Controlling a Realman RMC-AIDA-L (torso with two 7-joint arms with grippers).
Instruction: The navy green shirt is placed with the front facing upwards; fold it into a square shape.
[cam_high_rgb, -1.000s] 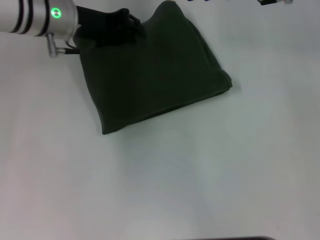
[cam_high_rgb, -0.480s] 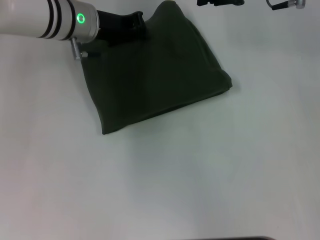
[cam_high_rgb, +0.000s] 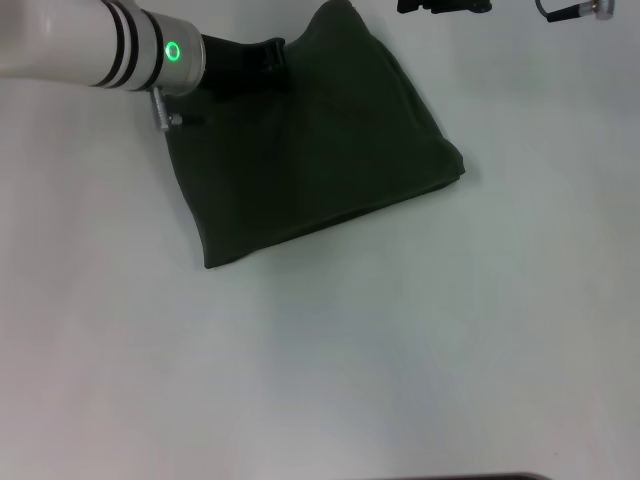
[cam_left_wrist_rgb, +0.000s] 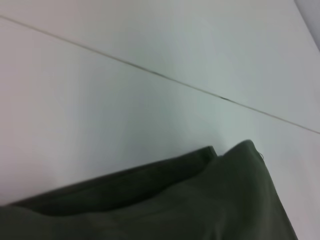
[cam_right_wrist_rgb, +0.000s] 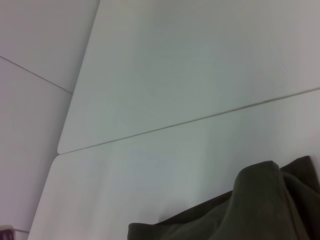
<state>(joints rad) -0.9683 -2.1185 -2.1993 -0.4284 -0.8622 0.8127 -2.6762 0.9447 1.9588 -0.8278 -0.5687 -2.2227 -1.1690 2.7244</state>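
Basically folded: the dark olive-green cotton T-shirt (cam_high_rgb: 315, 150) lies as a rough square.
Left gripper (cam_high_rgb: 262, 55) sits at its far edge, probably tidying; fingers' spread, can't tell.

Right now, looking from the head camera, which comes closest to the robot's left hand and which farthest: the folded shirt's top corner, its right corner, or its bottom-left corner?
1. The top corner of the shirt, at the far side, just right of the left hand.
2. The bottom-left corner, nearer the robot.
3. The right corner, out to the right; only slightly farther than the bottom-left, so these two are nearly level.
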